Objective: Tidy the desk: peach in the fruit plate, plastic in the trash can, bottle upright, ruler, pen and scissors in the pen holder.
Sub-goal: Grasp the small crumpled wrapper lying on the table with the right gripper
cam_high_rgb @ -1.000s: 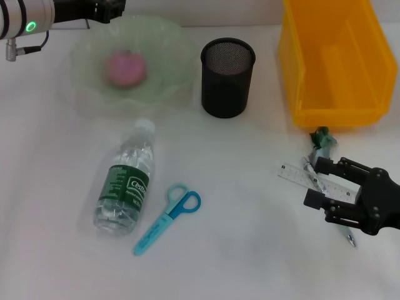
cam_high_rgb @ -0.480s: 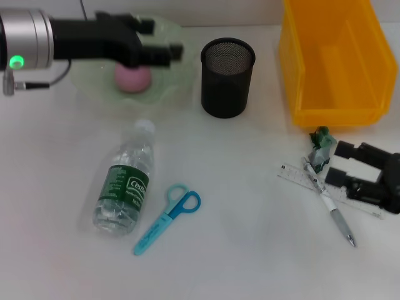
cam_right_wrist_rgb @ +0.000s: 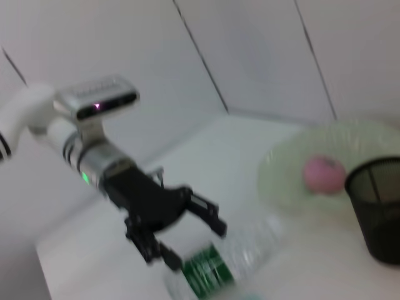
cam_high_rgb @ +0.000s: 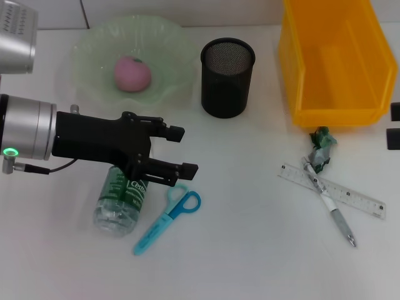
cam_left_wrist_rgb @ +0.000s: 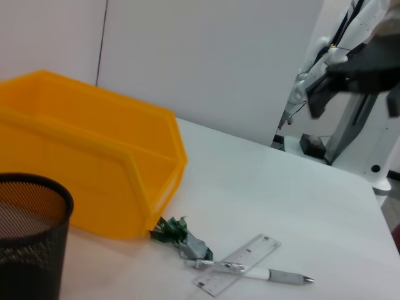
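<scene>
The clear bottle (cam_high_rgb: 117, 201) with a green label lies on its side, its upper part hidden under my left gripper (cam_high_rgb: 183, 150), which is open just above it. In the right wrist view the left gripper (cam_right_wrist_rgb: 187, 236) hovers over the bottle (cam_right_wrist_rgb: 209, 274). The pink peach (cam_high_rgb: 132, 73) sits in the green fruit plate (cam_high_rgb: 84, 50). Blue scissors (cam_high_rgb: 167, 217) lie right of the bottle. The ruler (cam_high_rgb: 342, 195), pen (cam_high_rgb: 331, 206) and green plastic wrapper (cam_high_rgb: 322, 147) lie at right. The black mesh pen holder (cam_high_rgb: 227, 78) stands empty. My right gripper (cam_high_rgb: 394, 125) is open at the right edge.
The yellow trash bin (cam_high_rgb: 334, 62) stands at the back right, beside the pen holder. The left wrist view shows the bin (cam_left_wrist_rgb: 94, 181), pen holder (cam_left_wrist_rgb: 28, 244), wrapper (cam_left_wrist_rgb: 181, 234), ruler (cam_left_wrist_rgb: 237, 265) and pen (cam_left_wrist_rgb: 275, 275).
My left gripper has moved from over the fruit plate toward me, down over the bottle. My right gripper has drawn back to the right, away from the ruler and pen.
</scene>
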